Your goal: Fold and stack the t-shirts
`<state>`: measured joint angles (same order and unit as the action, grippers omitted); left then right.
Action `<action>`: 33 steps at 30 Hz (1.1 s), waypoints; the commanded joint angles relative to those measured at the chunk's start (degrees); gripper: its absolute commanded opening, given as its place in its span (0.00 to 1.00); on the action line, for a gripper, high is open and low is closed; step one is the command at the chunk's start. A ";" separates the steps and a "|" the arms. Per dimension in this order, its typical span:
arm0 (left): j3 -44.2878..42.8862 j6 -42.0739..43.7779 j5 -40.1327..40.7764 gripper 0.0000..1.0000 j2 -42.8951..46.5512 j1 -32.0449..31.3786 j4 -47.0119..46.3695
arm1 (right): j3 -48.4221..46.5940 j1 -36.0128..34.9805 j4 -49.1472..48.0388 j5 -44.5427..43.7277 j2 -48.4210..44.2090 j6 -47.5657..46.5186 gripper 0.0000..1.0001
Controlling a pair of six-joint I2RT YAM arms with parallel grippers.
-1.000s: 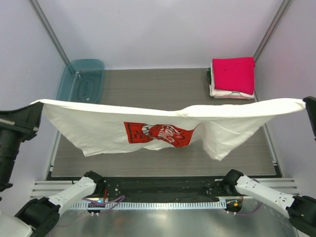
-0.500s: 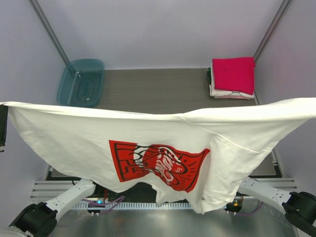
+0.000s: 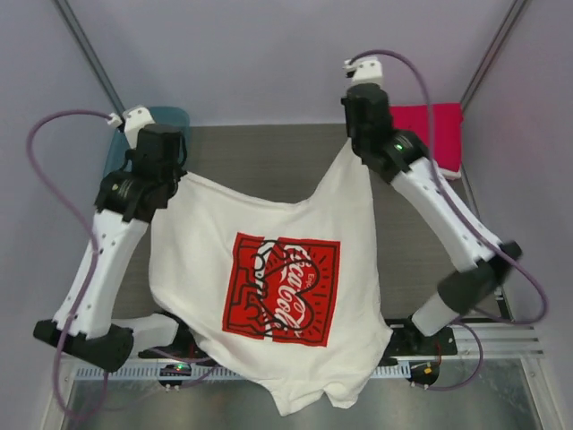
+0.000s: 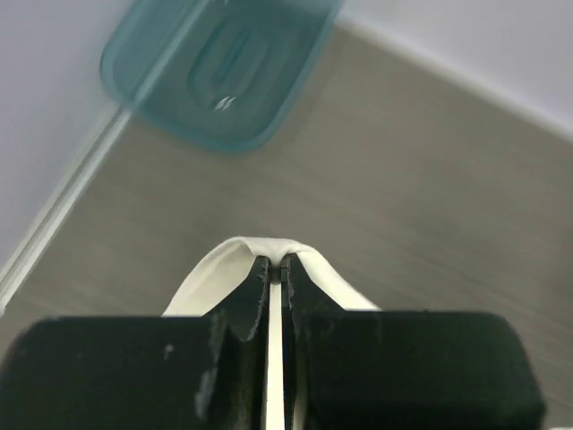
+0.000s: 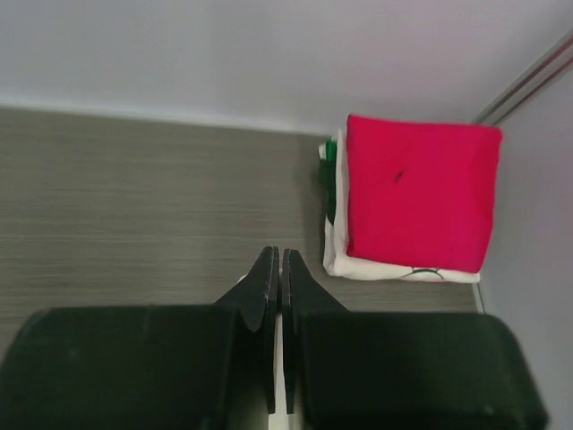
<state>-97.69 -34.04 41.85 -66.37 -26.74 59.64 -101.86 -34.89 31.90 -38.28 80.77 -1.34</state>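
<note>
A cream-white t-shirt [image 3: 269,287] with a red-and-black chest print hangs between my two grippers, its hem draping over the table's near edge. My left gripper [image 3: 166,175] is shut on one upper corner; cloth bulges over the fingertips in the left wrist view [image 4: 261,246]. My right gripper [image 3: 358,143] is shut on the other upper corner; a thin strip of cloth shows between the fingers in the right wrist view [image 5: 277,260]. A stack of folded t-shirts, a pinkish-red one [image 3: 439,134] on top of pale ones [image 5: 407,267], sits at the back right.
A translucent teal plastic tub [image 4: 215,67] lies at the back left, partly hidden by the left arm in the top view. The grey table [image 3: 260,161] has metal frame posts [image 3: 85,49] at both back corners. Both arm bases sit at the near edge.
Both grippers have swung inward and toward the back of the table with the shirt. The shirt was stretched wide in the air; now it hangs narrower with the print facing up.
</note>
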 commanded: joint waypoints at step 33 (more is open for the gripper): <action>34.41 -1.11 -39.47 0.79 -20.19 30.96 -12.61 | 23.39 8.35 -8.45 42.96 24.33 32.63 0.96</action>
<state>-62.74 -34.00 4.62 -84.95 4.25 51.66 -76.27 -26.35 24.88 1.85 104.36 28.80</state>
